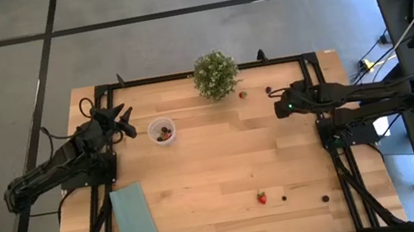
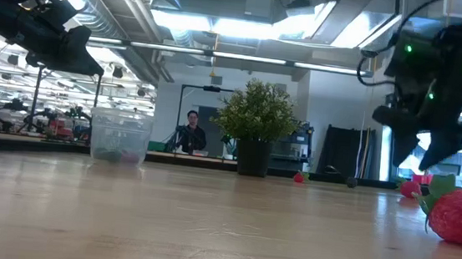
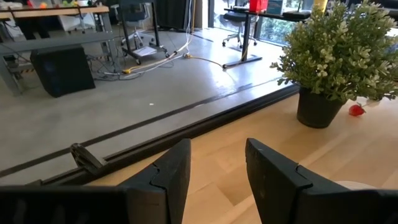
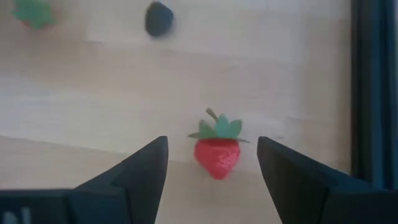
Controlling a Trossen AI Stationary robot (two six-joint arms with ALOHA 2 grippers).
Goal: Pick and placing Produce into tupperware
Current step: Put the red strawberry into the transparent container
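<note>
Cup (image 1: 162, 131) sits on the table (image 1: 219, 182) in the high view, a few pieces already in it, with the left gripper (image 1: 124, 119) parked just at its ten o'clock. The plant (image 1: 215, 74) stands at the far edge. The right gripper (image 1: 279, 107) hangs near the two o'clock corner, where a strawberry (image 1: 242, 93) and a dark berry (image 1: 268, 89) lie loose; another strawberry (image 1: 262, 198) and two berries wait well apart near the front edge.

Low view: the cup (image 2: 120, 136) stands upright left of the plant (image 2: 256, 122), with the right gripper (image 2: 430, 155) hanging off the wood.

Left wrist view: the left gripper (image 3: 217, 174) is spread and empty, the plant (image 3: 339, 53) ahead.

Right wrist view: the right gripper (image 4: 212, 165) is spread wide, nothing held, a strawberry (image 4: 217, 149) lying between its fingers and a berry (image 4: 159, 18) beyond. To do this well, I'd say drop straight down, keep the fruit centred, and close gently on the red body, not the leaves.
</note>
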